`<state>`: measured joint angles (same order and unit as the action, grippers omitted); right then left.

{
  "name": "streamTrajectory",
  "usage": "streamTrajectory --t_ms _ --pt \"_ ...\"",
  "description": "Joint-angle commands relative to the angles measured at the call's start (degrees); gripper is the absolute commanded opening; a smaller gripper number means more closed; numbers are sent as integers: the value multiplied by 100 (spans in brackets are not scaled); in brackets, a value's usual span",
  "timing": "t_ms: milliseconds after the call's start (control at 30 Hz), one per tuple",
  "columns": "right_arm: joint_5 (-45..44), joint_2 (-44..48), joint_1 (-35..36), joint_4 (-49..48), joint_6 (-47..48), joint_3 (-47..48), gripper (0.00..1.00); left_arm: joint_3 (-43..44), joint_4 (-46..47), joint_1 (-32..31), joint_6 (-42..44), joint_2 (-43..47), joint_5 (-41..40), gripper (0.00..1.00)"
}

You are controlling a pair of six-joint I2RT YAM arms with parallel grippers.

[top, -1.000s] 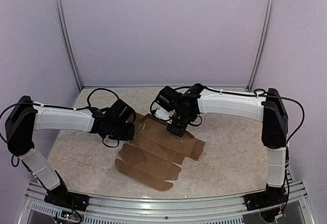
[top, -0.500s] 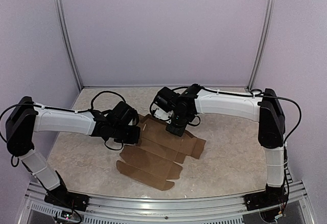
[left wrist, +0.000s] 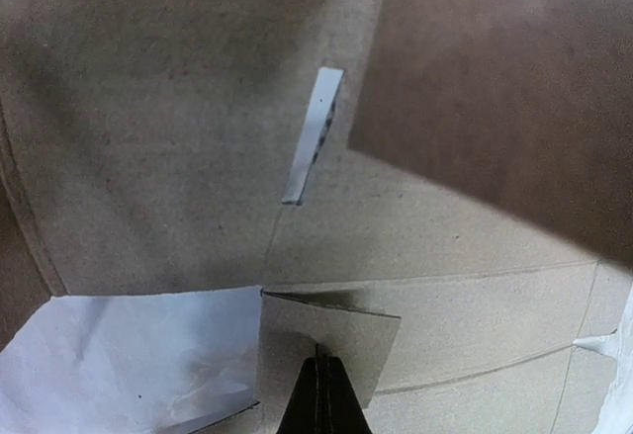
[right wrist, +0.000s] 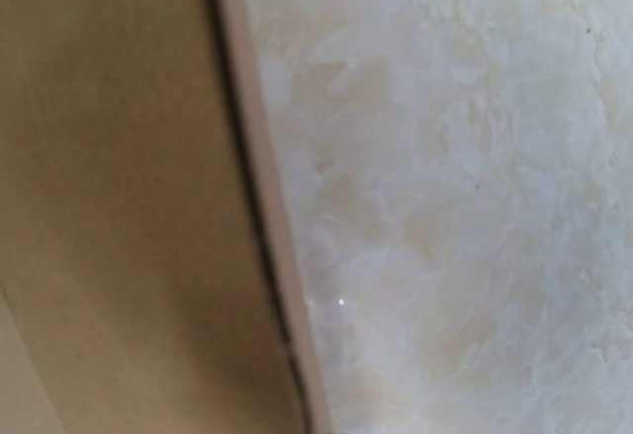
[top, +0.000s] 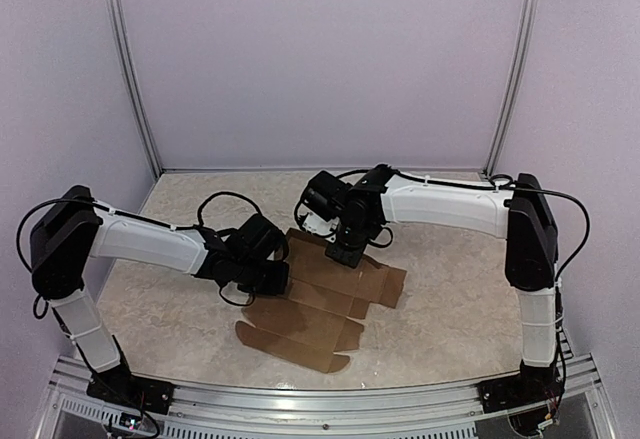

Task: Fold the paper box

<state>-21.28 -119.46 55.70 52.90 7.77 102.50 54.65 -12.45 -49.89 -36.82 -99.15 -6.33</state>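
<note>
The paper box [top: 310, 324] lies as a flat brown die-cut sheet on the table, in front of both arms. My left gripper [top: 277, 281] is low over its left edge. In the left wrist view the gripper [left wrist: 318, 394] is shut, its tip resting against a small raised flap [left wrist: 336, 335] of the paper box [left wrist: 178, 157]; nothing sits between the fingers. My right gripper [top: 344, 255] is held above the sheet's far part. Its fingers stay out of the right wrist view, which shows only the edge of the paper box [right wrist: 109, 207] beside the table [right wrist: 465, 207].
A narrow cut slot [left wrist: 314, 134] shows in the cardboard ahead of the left gripper. Marbled tabletop [top: 450, 309] surrounds the sheet, with lilac walls and metal posts [top: 130, 69] behind. A metal rail [top: 320, 414] runs along the near edge.
My left arm has swung right and nearer, onto the sheet's left edge. The sheet has slid slightly right. The right arm has hardly moved.
</note>
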Motion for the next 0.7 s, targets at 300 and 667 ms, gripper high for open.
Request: streamTrajectory --t_ms 300,667 --pt "-244 241 -11 -395 -9 -413 0 335 -379 -87 195 299 -174 0" --pt "-1413 351 284 -1089 823 -907 0 415 -940 42 691 1200 -401 0"
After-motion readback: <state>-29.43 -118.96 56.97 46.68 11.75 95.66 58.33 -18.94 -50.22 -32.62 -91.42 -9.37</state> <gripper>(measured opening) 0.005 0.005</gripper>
